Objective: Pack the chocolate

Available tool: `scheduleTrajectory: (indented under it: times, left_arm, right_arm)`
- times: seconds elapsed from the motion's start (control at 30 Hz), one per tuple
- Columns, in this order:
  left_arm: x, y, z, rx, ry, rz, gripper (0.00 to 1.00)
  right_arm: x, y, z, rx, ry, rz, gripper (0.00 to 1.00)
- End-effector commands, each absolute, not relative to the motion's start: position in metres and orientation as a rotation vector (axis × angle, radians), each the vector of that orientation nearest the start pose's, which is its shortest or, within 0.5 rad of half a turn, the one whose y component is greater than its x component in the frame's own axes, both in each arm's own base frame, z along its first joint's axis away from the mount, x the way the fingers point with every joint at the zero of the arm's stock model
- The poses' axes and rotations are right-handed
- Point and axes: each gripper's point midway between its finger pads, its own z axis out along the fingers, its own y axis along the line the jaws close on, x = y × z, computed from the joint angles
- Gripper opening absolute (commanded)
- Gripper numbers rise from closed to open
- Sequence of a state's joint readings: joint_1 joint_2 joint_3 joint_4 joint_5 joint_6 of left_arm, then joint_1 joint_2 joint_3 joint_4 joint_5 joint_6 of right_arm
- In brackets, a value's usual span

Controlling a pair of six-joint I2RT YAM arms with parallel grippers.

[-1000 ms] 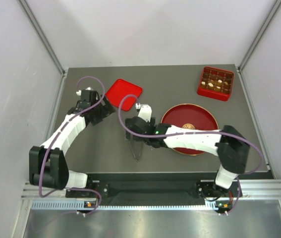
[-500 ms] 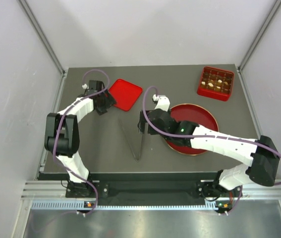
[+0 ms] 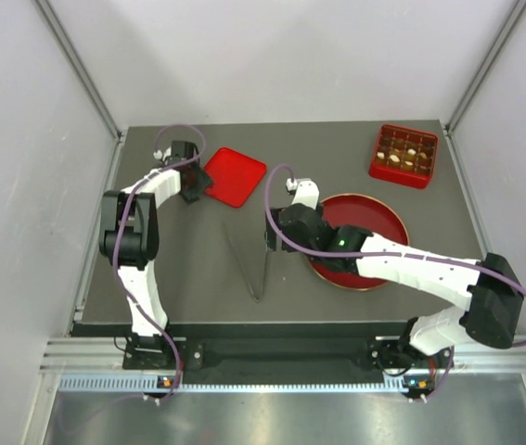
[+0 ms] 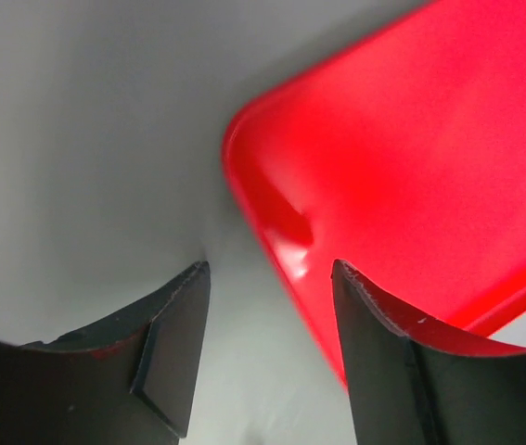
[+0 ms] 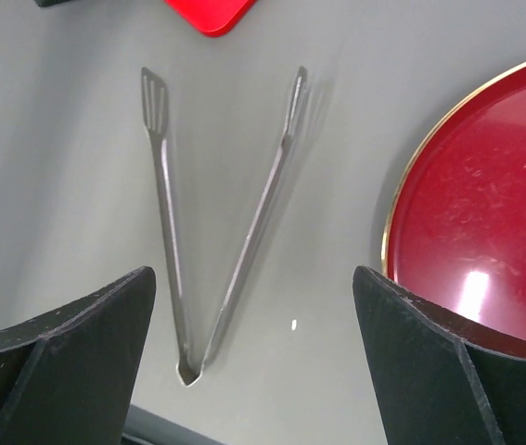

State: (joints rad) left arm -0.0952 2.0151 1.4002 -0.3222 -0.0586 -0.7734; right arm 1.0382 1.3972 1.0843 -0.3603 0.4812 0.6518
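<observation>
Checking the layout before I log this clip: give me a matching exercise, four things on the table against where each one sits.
Things:
1. tongs
2. round plate
3. box
4. square tray

Places:
A. far right corner
B. right in front of the left gripper
C. lying open in a V, in the middle
D. just right of the tongs

Pairs: 1-C; 2-D; 3-A; 4-B

a robot lab test cell: bare white panel walls (image 3: 290, 56), aluminium frame posts (image 3: 76, 65), a dark grey table (image 3: 198, 269) and a slotted metal mounting rail (image 3: 494, 352).
</observation>
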Motion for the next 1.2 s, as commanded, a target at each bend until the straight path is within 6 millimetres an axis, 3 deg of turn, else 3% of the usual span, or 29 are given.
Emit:
scheduleTrajectory:
  times: [0.0,0.17,0.3,0.57,0.7,0.8,1.03,1.13,1.17]
  left_arm:
    - [0.499,-0.053,0.036,-0.898,2.368,-0.203,0.60]
    - [0.495,-0.044,0.022,-0.895,2.404,-0.119,0.56]
    - [0.492,-0.043,0.017,-0.876,2.434,-0.097,0.42]
    - [0.490,-0.027,0.032,-0.830,2.428,0.025,0.22]
    - [0.488,-0.022,0.038,-0.814,2.425,0.049,0.20]
    - [0.490,-0.027,0.040,-0.834,2.412,-0.027,0.20]
    - [0.482,-0.029,0.026,-0.877,2.448,-0.037,0.32]
    - [0.479,-0.027,0.018,-0.905,2.458,-0.050,0.26]
    - [0.479,-0.028,0.016,-0.912,2.465,-0.068,0.20]
  right_arm:
    - [0.266,0.306,0.192,-0.148,2.129,0.403,0.87]
    - [0.274,0.303,0.198,-0.145,2.115,0.395,0.87]
    - [0.277,0.302,0.205,-0.145,2.104,0.395,0.87]
    - [0.278,0.309,0.207,-0.139,2.117,0.425,0.87]
    - [0.280,0.316,0.209,-0.151,2.126,0.430,0.87]
    - [0.287,0.317,0.213,-0.123,2.124,0.439,0.87]
    - [0.318,0.315,0.240,-0.027,2.097,0.506,0.86]
    - [0.327,0.311,0.245,-0.006,2.085,0.500,0.86]
    - [0.329,0.309,0.245,-0.009,2.083,0.489,0.86]
